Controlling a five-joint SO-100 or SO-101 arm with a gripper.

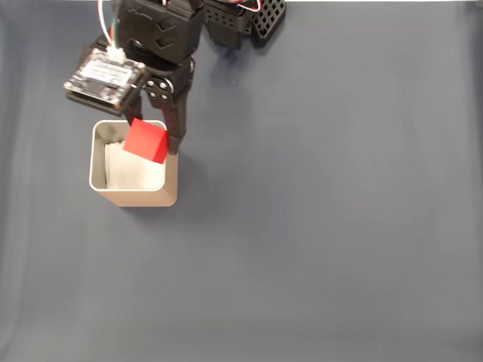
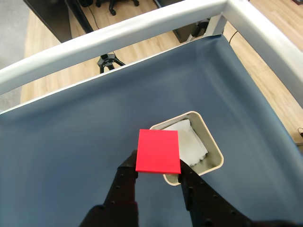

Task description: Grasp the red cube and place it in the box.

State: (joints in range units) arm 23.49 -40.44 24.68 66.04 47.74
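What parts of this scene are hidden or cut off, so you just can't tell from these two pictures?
- The box floor: in the fixed view the red cube and white paper cover part of it.
- The box's near corner in the wrist view: the cube and a gripper finger hide it.
- The arm's base: cut off by the fixed view's top edge.
- The gripper fingertips: partly behind the cube in the fixed view.

So the gripper (image 1: 155, 136) has the cube (image 1: 146, 142) pinched between its two fingers, one on each side. In the fixed view the cube hangs over the box (image 1: 172, 187), right above its upper right corner. The paper lining (image 1: 132, 172) lies inside the box, below the gripper. The box sits on the table (image 1: 324, 226).
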